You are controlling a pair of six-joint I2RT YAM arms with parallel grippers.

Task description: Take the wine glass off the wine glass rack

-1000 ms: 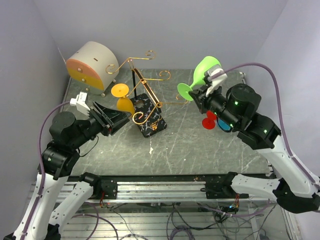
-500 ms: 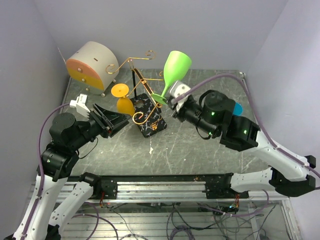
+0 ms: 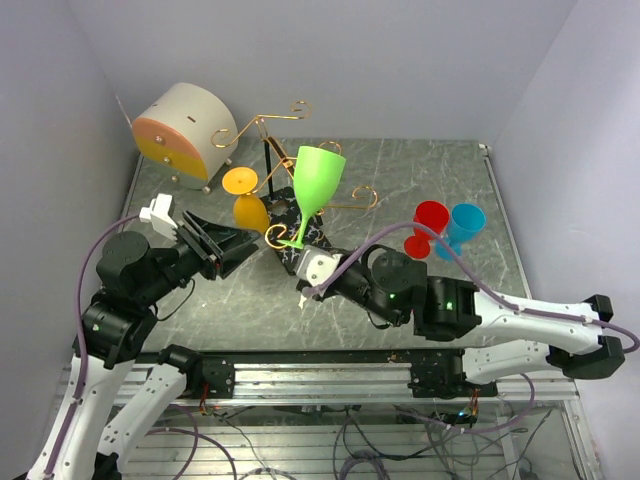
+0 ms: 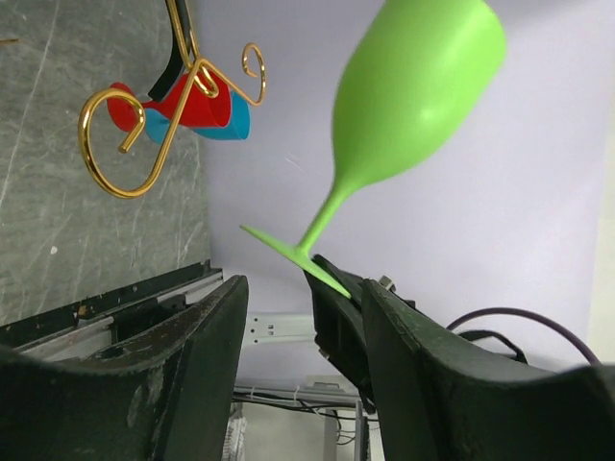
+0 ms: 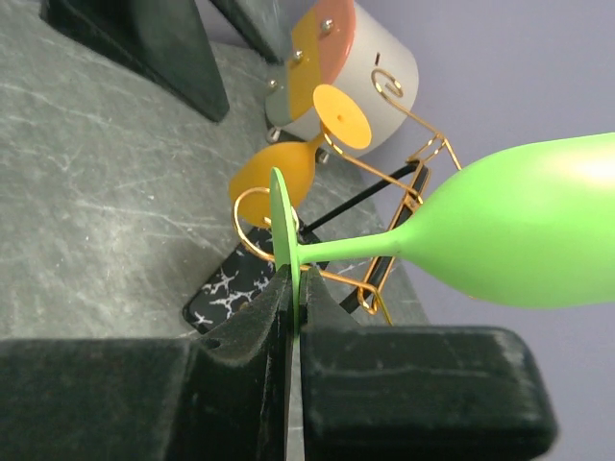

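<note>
Right fingers (image 5: 240, 355) clamped on green wine glass (image 3: 318, 175) foot, frame centre, left fingers (image 4: 183, 355) apart, empty, left of rack (image 5: 231, 288)

Grey veined tabletop (image 3: 430, 170) boxed in by pale lavender walls (image 3: 420, 60).
The table is dark grey with white veins; 3 plain matte walls stand at its left, back and right, evenly lit; an aluminium rail (image 3: 320, 376) edges its near side.

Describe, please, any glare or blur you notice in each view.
Right wrist: a washed-out patch on the green glass bowl, and the near fingers look soft. Left wrist: the dark fingers look underlit, the glass crisp. Top view: evenly lit, no glare.
</note>
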